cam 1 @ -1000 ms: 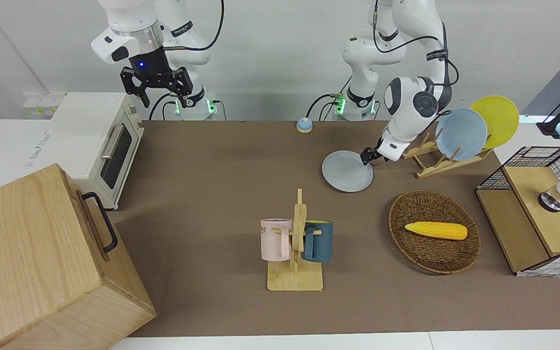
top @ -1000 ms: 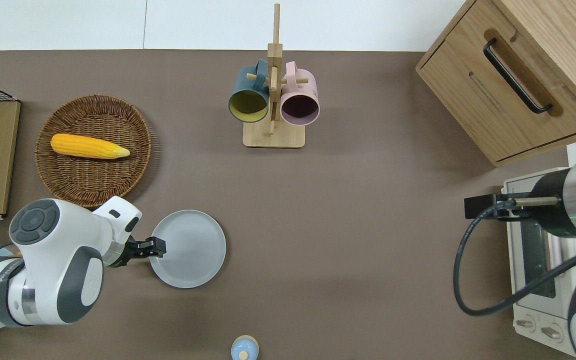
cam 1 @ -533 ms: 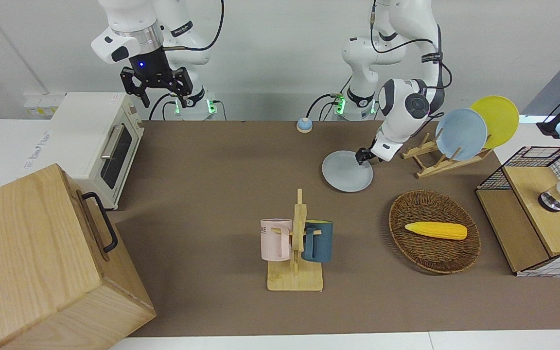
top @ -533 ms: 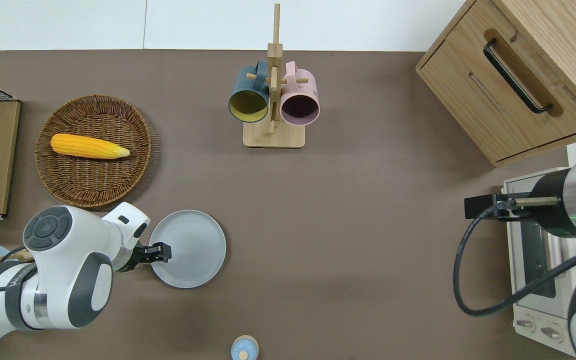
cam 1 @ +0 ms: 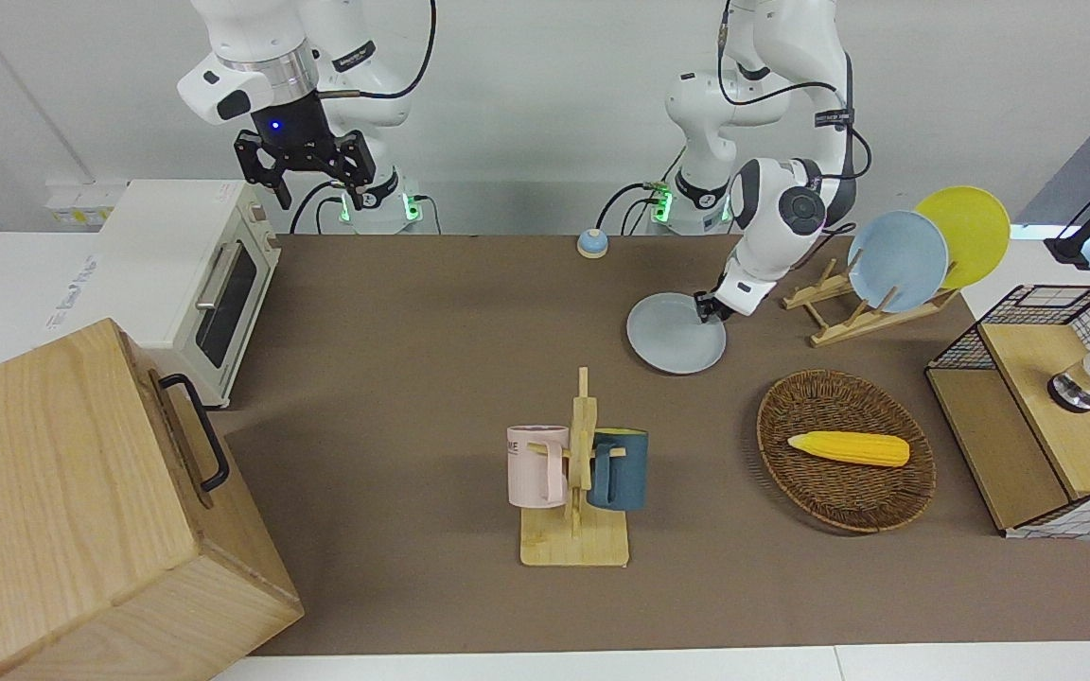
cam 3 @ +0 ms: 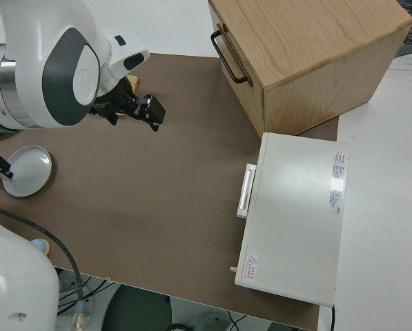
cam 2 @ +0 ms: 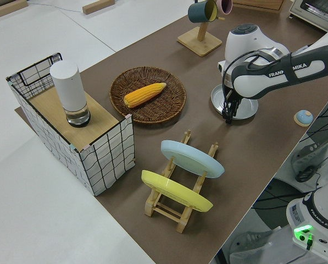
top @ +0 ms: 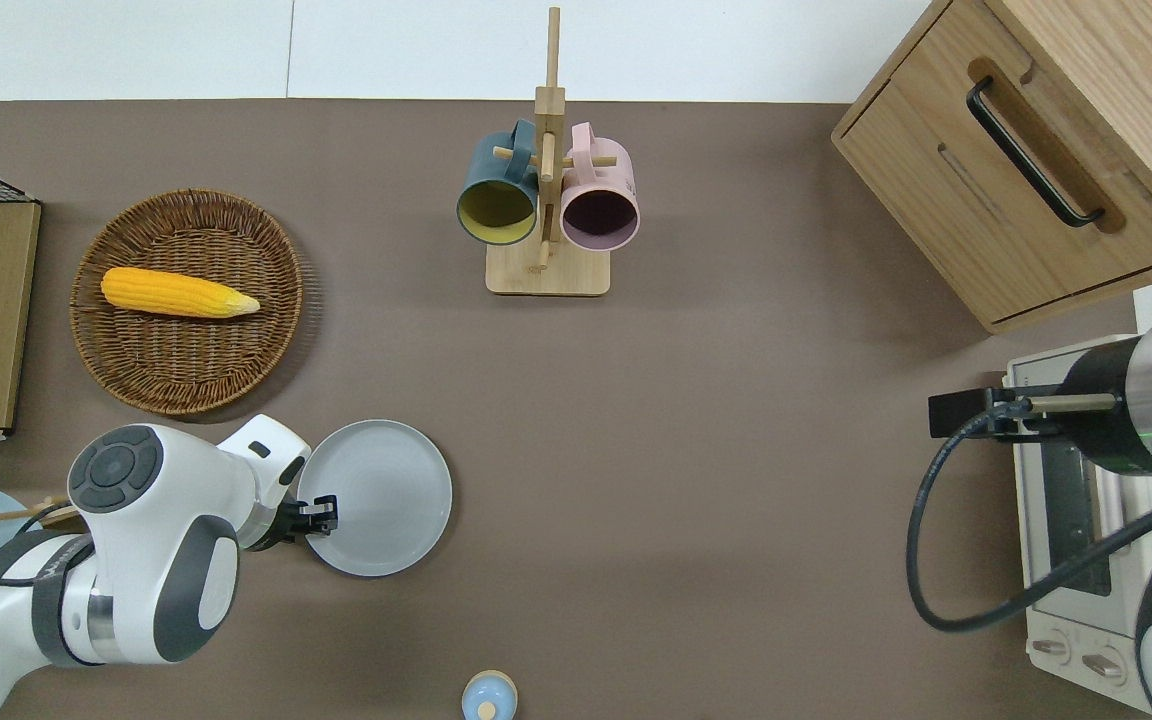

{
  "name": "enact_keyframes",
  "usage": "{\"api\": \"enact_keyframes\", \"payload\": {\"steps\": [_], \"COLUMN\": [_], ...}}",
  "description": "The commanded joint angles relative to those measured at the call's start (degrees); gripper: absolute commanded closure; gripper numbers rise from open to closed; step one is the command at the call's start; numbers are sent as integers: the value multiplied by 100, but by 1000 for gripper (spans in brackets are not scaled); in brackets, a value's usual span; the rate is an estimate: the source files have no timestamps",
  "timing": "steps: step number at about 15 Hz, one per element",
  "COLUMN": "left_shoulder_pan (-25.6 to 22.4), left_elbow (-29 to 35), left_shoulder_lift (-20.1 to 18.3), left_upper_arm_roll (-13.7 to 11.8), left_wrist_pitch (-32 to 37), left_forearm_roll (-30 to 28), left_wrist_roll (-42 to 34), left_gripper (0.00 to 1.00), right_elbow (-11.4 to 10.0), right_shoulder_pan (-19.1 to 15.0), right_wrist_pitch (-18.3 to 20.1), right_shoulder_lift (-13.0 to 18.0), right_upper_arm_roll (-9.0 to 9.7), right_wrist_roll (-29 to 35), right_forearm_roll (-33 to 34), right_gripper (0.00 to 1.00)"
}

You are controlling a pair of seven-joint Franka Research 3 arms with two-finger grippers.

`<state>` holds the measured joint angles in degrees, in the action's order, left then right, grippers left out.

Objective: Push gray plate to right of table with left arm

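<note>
The gray plate (cam 1: 668, 336) lies flat on the brown table (cam 1: 413, 331), nearer to the robots than the wicker basket; it also shows in the overhead view (top: 386, 495), the left side view (cam 2: 247, 105) and the right side view (cam 3: 27, 171). My left gripper (cam 1: 704, 307) is part open and empty, with its tip low at the plate's rim on the side toward the left arm's end of the table (top: 324, 512) (cam 2: 228, 114). I cannot tell if it touches the rim. My right gripper (cam 1: 304, 180) is open and empty, and that arm is parked.
A wooden dish rack holds a sky-blue plate (cam 1: 897, 260) and a yellow plate (cam 1: 971, 232). A wicker basket (cam 1: 829, 501) holds a corn cob (cam 1: 848, 448). A mug rack (cam 1: 575, 530), a small blue bell (cam 1: 592, 243), a toaster oven (cam 1: 195, 274) and a wooden cabinet (cam 1: 81, 511) stand around.
My left gripper has come down a little at the plate's rim, and its jaws have partly closed. The gray plate has not visibly moved.
</note>
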<state>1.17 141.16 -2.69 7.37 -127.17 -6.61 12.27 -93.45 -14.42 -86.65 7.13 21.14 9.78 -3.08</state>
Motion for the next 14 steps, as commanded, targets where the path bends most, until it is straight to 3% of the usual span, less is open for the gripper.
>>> {"api": "enact_keyframes", "payload": {"steps": [1, 4, 8, 14], "left_shoulder_pan": [-38, -47, -38, -29], "left_elbow": [114, 114, 114, 114], "left_shoulder_lift": [-21, -12, -12, -12], "left_upper_arm_roll": [45, 45, 45, 54], "left_wrist_pitch": [-168, -185, -185, -185], "left_forearm_roll": [-95, -95, -95, -95], "left_wrist_roll": [-14, -14, -5, 91], "left_gripper": [778, 839, 1000, 1000], "right_elbow": [-156, -156, -156, -156], "right_shoulder_pan": [-140, -140, -140, -140], "right_wrist_pitch": [-1, -1, -1, -1], "right_shoulder_lift": [157, 157, 157, 157], "right_upper_arm_roll": [83, 83, 83, 83], "right_wrist_roll": [59, 59, 59, 59], "right_forearm_roll": [-123, -123, -123, -123], "right_gripper": [5, 5, 5, 5]}}
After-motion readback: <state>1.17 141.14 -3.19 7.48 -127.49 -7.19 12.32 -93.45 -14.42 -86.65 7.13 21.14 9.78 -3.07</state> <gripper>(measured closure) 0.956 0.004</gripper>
